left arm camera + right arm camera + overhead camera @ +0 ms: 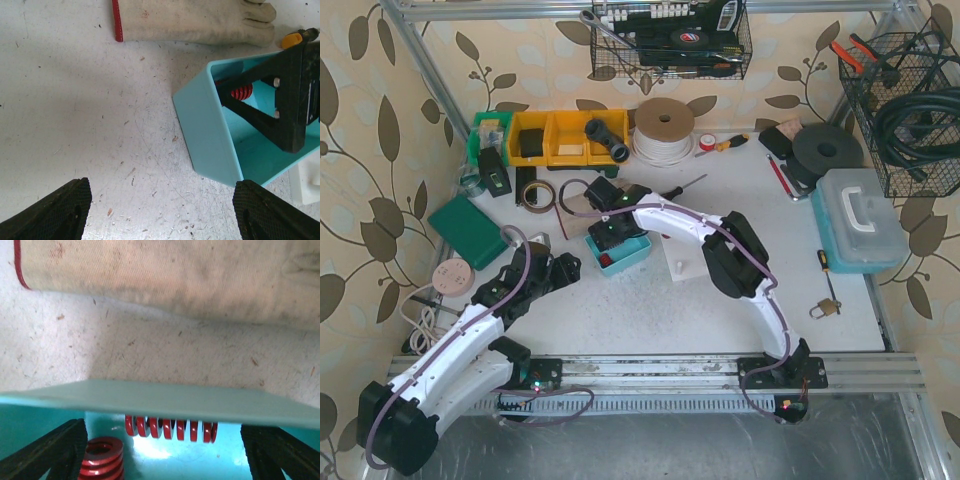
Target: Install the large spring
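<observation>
**Worktop scene, right arm over the parts bin.** The right end effector (pixel 610 232) hangs inside a teal plastic bin (pixel 638 254) near the middle of the worktop (pixel 740 200). Its fingers are spread wide and close on nothing.

Two red coil springs rest on the bin floor between the fingers, touching neither. The longer red spring (pixel 170 429) lies on its side along the far wall. The shorter red spring (pixel 102 457) stands on end beside the left finger (pixel 45 455). The bin's far wall hides the upper part of the longer spring from the right wrist view.

The left end effector (pixel 162 212) is likewise spread and empty. It sits over bare worktop just left of the bin (pixel 210 130).

A canvas work glove (pixel 195 20) with a red-trimmed cuff lies flat just beyond the bin. A white block (pixel 307 182) sits at the bin's right corner.

Along the back stand yellow bins (pixel 565 135), a spool of white cord (pixel 665 130) and a screwdriver (pixel 723 143). A green case (pixel 468 230) lies at the left. A pale blue toolbox (pixel 860 220) and a padlock (pixel 825 307) sit at the right.

The worktop is white, scuffed and flecked with debris. It is bounded by an aluminium frame (pixel 650 365), and wire baskets (pixel 670 40) hang on leaf-patterned wallpaper (pixel 380 150).
</observation>
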